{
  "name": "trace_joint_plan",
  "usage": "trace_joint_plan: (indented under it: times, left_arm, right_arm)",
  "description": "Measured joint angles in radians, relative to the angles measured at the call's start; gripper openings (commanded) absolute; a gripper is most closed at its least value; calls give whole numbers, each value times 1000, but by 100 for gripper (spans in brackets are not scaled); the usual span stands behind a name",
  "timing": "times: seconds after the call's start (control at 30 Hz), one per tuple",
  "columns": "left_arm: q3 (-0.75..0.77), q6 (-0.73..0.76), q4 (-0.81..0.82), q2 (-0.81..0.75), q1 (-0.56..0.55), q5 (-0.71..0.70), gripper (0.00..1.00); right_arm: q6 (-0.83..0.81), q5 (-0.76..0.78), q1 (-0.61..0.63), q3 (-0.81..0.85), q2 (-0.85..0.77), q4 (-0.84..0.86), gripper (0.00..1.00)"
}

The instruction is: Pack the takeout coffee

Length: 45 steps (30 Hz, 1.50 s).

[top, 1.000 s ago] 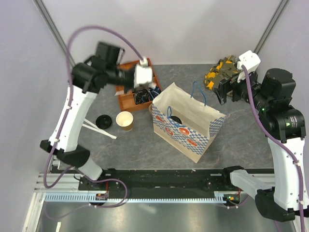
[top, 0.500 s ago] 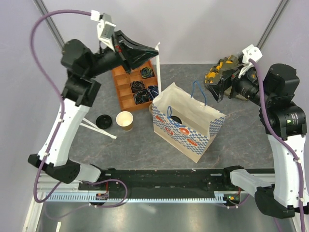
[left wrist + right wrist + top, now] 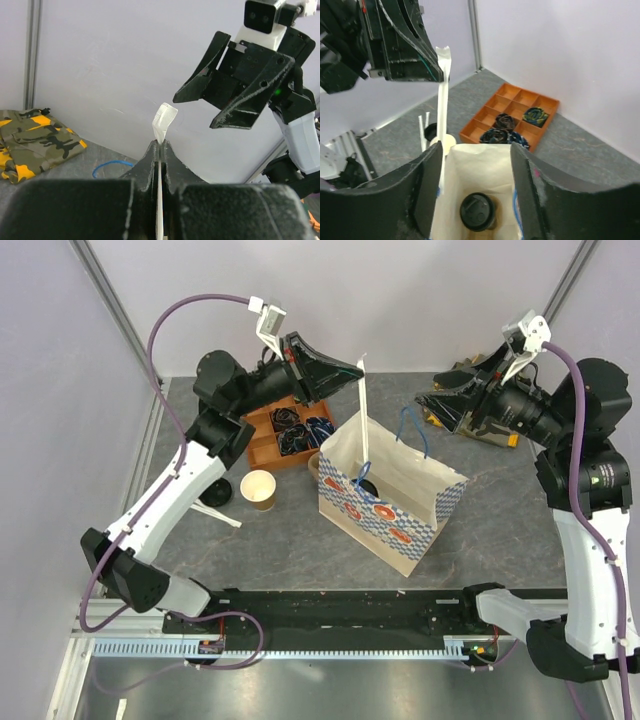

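The takeout coffee (image 3: 365,486), a brown cup under a black lid (image 3: 478,212), stands upright inside the open paper bag (image 3: 385,525) with the blue pattern. My left gripper (image 3: 358,367) is shut on a white wrapped straw (image 3: 364,425), which hangs down over the bag's left rim. In the left wrist view the straw (image 3: 164,120) sticks out past the closed fingertips of the left gripper (image 3: 160,144). My right gripper (image 3: 428,408) hovers open above the bag's far right side. The right wrist view looks between the parted fingers of the right gripper (image 3: 476,147) down into the bag (image 3: 480,170).
An orange compartment tray (image 3: 262,445) with dark bundles sits behind the bag's left side. A lidless tan cup (image 3: 259,488), a loose black lid (image 3: 213,490) and more white straws (image 3: 218,516) lie left of the bag. A camouflage cloth (image 3: 35,140) lies at the back right.
My left arm has swung right from over the tray, bringing the straw above the bag. My right gripper has moved left toward the bag, and its jaws have narrowed somewhat.
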Motion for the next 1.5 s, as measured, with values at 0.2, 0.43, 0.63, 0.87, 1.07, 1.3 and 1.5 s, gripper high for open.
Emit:
trace_joint_plan:
  times: [0.2, 0.43, 0.63, 0.87, 1.07, 1.3, 1.5]
  left_arm:
    - [-95, 19, 113, -23, -75, -51, 2]
    - [-119, 77, 203, -20, -88, -84, 2]
    - [-115, 197, 214, -21, -97, -68, 2]
    - [-108, 383, 85, -84, -70, 6, 2]
    - [-96, 419, 73, -127, -48, 58, 2]
    - [-70, 217, 278, 31, -57, 117, 2]
    - [-70, 97, 306, 113, -64, 142, 2]
  right_arm:
    - [62, -49, 0, -25, 1, 76, 54]
    - [117, -90, 0, -40, 16, 192, 54]
    - [140, -100, 0, -47, 33, 257, 54]
    - [142, -98, 0, -83, 4, 262, 55]
    - [151, -103, 0, -93, -9, 283, 53]
    - [252, -139, 0, -111, 26, 394, 51]
    - [326, -164, 0, -111, 40, 436, 54]
